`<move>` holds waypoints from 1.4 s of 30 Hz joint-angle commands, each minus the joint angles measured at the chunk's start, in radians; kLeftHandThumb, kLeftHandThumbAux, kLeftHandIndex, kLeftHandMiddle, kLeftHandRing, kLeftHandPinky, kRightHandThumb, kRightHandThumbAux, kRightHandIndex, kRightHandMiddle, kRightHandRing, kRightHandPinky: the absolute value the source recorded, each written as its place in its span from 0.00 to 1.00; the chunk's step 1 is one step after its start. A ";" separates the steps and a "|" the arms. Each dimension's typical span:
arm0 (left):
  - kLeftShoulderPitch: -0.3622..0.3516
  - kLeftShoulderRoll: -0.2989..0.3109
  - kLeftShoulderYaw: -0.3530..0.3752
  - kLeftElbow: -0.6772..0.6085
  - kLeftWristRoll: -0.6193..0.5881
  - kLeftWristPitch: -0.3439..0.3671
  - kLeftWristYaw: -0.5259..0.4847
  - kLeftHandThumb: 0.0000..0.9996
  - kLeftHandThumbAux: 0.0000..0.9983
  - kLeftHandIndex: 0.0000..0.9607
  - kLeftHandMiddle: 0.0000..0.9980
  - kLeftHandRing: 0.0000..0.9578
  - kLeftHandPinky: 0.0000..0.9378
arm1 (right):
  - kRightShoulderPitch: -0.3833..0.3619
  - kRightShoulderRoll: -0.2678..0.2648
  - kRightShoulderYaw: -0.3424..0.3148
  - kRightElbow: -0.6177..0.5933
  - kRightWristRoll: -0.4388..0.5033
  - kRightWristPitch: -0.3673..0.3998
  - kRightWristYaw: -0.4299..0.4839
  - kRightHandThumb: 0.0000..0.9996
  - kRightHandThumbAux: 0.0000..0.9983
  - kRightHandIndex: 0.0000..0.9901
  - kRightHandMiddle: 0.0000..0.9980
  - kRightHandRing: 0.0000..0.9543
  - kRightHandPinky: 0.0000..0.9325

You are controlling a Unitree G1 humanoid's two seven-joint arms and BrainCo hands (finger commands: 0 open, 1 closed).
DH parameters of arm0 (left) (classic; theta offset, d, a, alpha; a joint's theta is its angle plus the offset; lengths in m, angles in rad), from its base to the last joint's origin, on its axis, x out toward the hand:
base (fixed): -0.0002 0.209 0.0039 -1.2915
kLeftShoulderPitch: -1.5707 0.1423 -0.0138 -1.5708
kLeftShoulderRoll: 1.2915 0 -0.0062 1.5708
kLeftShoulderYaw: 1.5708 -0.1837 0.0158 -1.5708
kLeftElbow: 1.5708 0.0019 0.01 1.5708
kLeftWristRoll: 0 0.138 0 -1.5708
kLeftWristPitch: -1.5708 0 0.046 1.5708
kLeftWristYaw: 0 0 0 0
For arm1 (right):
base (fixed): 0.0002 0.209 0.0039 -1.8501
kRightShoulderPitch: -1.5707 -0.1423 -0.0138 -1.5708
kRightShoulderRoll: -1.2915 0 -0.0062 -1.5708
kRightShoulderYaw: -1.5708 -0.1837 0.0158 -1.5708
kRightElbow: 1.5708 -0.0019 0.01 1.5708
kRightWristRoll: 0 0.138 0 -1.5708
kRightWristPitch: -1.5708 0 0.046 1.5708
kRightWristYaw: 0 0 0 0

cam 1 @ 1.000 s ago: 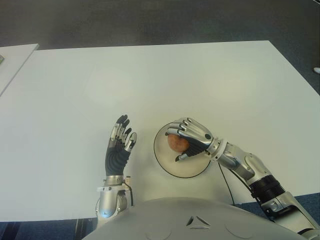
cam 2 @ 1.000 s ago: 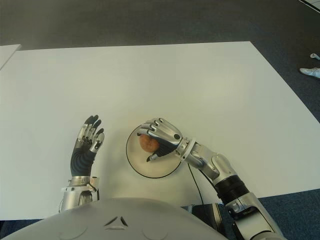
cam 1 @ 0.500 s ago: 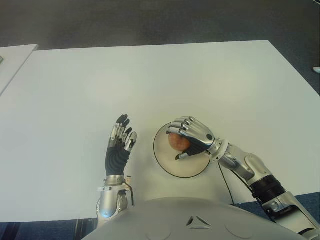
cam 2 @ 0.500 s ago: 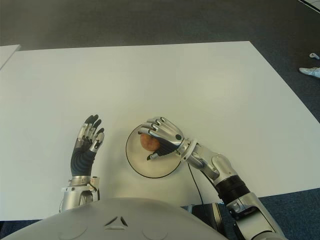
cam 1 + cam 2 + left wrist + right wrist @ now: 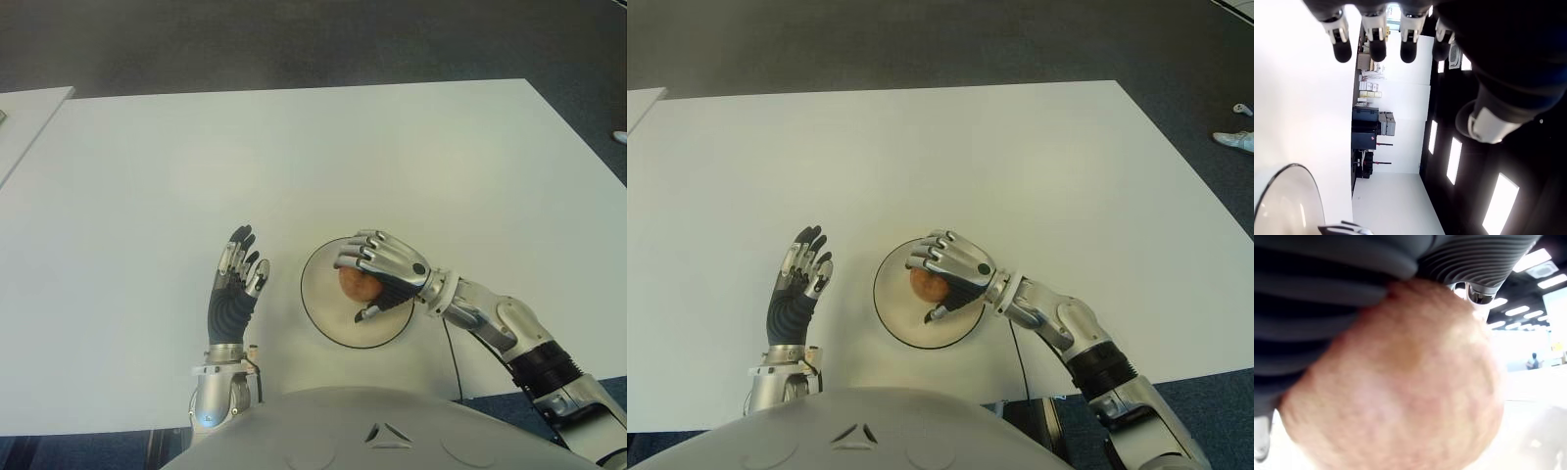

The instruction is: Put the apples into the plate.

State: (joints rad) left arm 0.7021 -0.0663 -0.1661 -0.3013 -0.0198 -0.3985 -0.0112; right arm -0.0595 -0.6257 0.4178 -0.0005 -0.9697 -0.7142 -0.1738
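A reddish apple [image 5: 357,284] sits over the middle of the white, dark-rimmed plate [image 5: 323,313] near the table's front edge. My right hand [image 5: 380,276] is curled over the apple from the right, fingers wrapped around it; the right wrist view is filled by the apple [image 5: 1400,391] pressed against the dark finger pads [image 5: 1327,293]. Whether the apple touches the plate is hidden by the hand. My left hand [image 5: 235,279] shows left of the plate, fingers straight and spread, holding nothing.
The white table [image 5: 294,157] stretches wide behind the plate. A second white table edge [image 5: 24,113] shows at the far left. A thin cable [image 5: 449,362] runs from my right wrist towards the table's front edge.
My right hand with the apple has shifted slightly right and towards me, further over the plate's middle. The left hand has not moved.
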 commanded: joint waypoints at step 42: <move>-0.053 0.007 0.036 0.064 0.015 -0.007 0.005 0.17 0.59 0.05 0.00 0.00 0.00 | 0.050 0.041 -0.086 0.002 0.371 -0.003 0.209 0.09 0.18 0.00 0.00 0.00 0.00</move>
State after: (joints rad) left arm 0.6532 -0.0555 -0.1321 -0.2610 0.0033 -0.4019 -0.0107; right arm -0.0310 -0.5990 0.3431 -0.0226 -0.6583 -0.7460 0.0056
